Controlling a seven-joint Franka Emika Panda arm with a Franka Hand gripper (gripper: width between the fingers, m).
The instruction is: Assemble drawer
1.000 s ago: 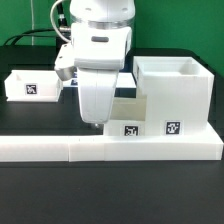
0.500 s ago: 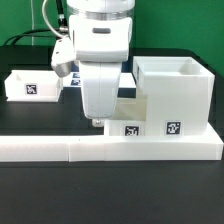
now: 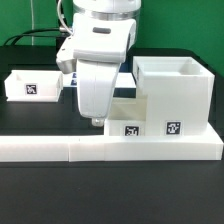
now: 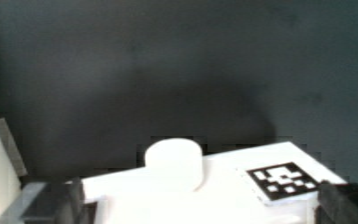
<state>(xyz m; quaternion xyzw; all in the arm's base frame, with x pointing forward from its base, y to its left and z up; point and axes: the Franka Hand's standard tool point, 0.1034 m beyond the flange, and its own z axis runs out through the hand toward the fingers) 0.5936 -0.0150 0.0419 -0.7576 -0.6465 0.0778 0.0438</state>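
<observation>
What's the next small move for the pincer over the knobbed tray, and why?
Probably lower slightly, then close on the knob. The pincer hangs open just above the tray beside the housing, and the wrist view shows the knob untouched, with the fingers spread wide.

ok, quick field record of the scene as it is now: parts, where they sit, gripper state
gripper: low over the middle tray, open, holding nothing
middle tray: next to the housing, on the exterior view's left of it
knob: on the middle tray, between the fingers, apparently untouched
left tray: apart, at the exterior view's left
housing: upright, top open
bar: low, along the front
table: dark
</observation>
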